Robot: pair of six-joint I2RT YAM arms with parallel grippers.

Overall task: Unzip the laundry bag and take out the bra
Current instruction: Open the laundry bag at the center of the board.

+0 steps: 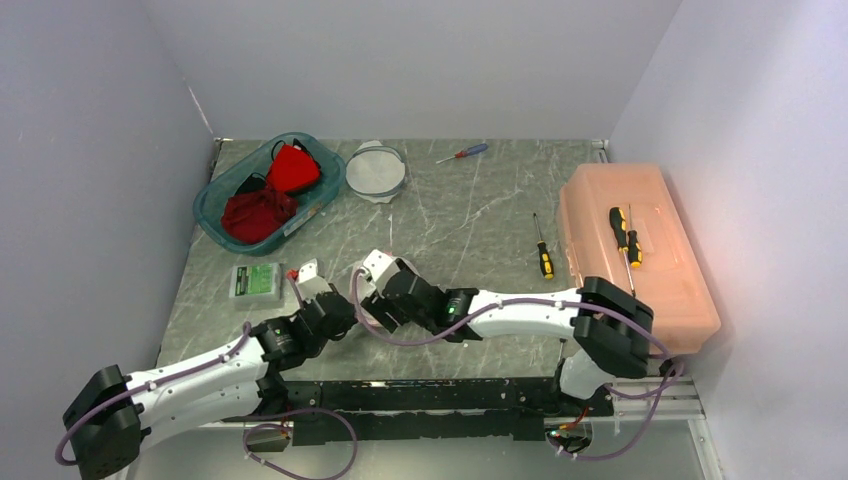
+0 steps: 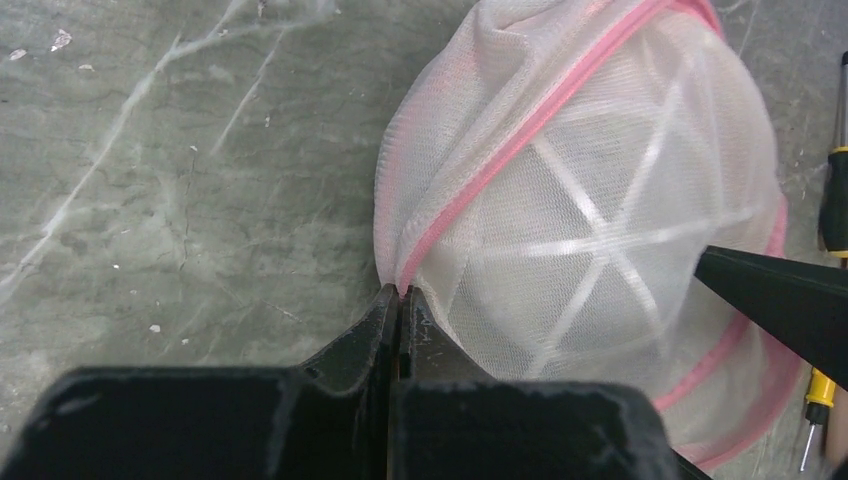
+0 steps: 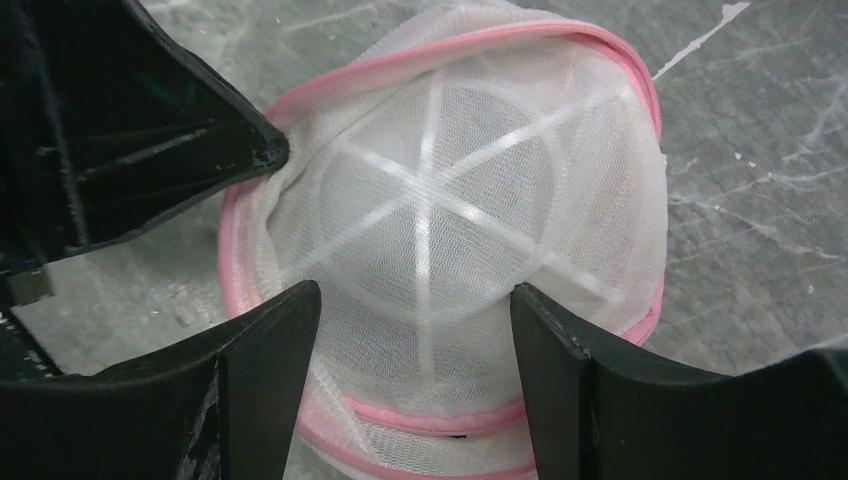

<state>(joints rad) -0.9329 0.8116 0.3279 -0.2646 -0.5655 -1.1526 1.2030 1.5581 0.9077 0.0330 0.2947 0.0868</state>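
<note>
White mesh bag (image 3: 450, 200) with a pink zip (image 2: 520, 150) sits domed on the grey tabletop (image 2: 150, 200), just ahead of the arm bases. My left hand (image 2: 400, 295) is pinched fully closed on the bag's rim, where the zip line ends. My right hand (image 3: 412, 300) is spread wide, one finger on either side of the dome, and has nothing clamped.

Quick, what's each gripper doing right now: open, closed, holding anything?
Left gripper: closed, pinching the laundry bag at its pink zipper seam.
Right gripper: open, one finger on each side of the laundry bag's dome.
</note>
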